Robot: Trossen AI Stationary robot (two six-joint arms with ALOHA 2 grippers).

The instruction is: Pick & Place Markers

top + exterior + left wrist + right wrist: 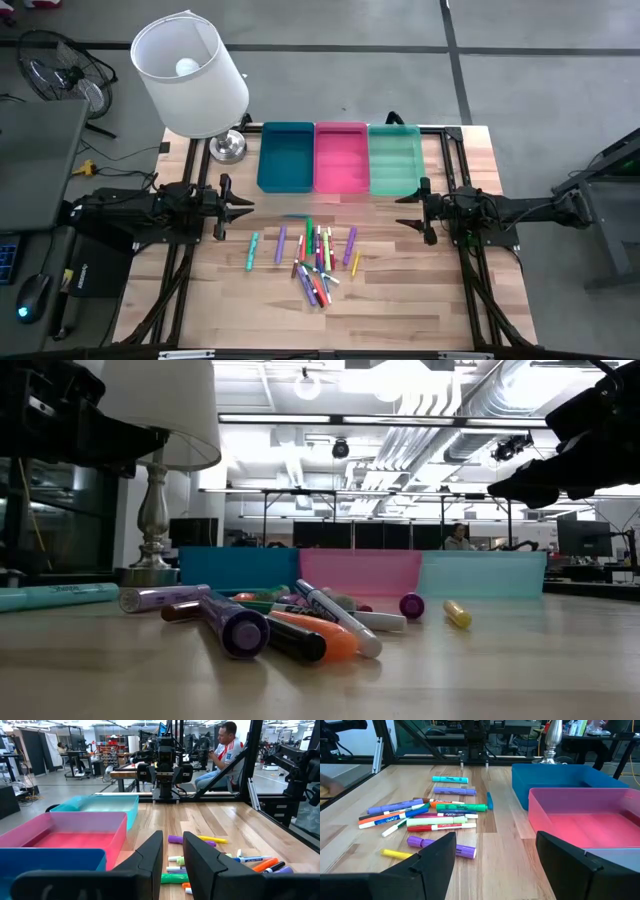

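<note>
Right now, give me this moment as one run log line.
stage: not started | markers: loose on table | trays: empty | left pincer: narrow gap, holds nothing | right pincer: open, holds nothing

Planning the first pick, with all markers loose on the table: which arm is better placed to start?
Probably the right. The right gripper is open and empty; the left gripper has its fingers nearly together. Both wait level beside the markers, and a purple marker lies just ahead of the right.
</note>
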